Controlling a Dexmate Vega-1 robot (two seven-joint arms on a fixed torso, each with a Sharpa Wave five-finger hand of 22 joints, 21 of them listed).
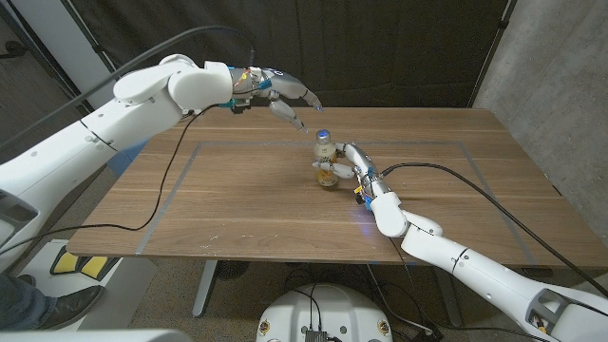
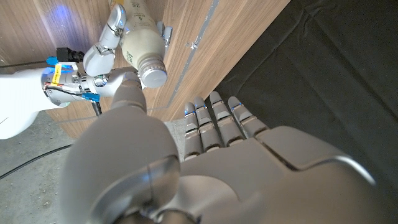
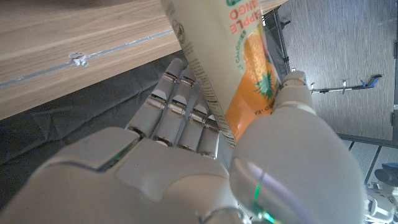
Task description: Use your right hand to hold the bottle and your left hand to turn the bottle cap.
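I'm working over the wooden table (image 1: 237, 204), with a taped rectangle marked on its top and the bottle standing upright near the middle of it, inside that outline. My right hand (image 1: 353, 169) comes in from the near side and wraps the bottle (image 1: 326, 161) around its lower body, thumb on one side and fingers on the other, which I judge keeps it from spinning once the cap is twisted. My left hand (image 1: 285, 95) hangs in the air above and just beside the top, holding nothing, fingers apart and pointed down toward the cap, so it looks staged for the reach. The bottle is pale with an orange fruit label, a pineapple printed on it. Its cap (image 2: 153, 76) is small, round and light-coloured, untouched for now.
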